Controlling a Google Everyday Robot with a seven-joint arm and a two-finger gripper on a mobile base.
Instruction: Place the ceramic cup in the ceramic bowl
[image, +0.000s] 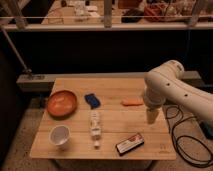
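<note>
Two fingers (151, 116) apart, above table (120, 125) beside orange object (132, 103), dark box (129, 144) label unreadable

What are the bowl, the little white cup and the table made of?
Bowl: likely terracotta or glazed ceramic, orange-brown, lighter inside. Cup: looks like white ceramic, smooth. Table: pale wood, faint plank lines. The claw hangs above the table's right side.

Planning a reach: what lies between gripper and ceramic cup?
Camera view: a white bottle lies between the ceramic cup and the gripper, which hangs over the table.
</note>
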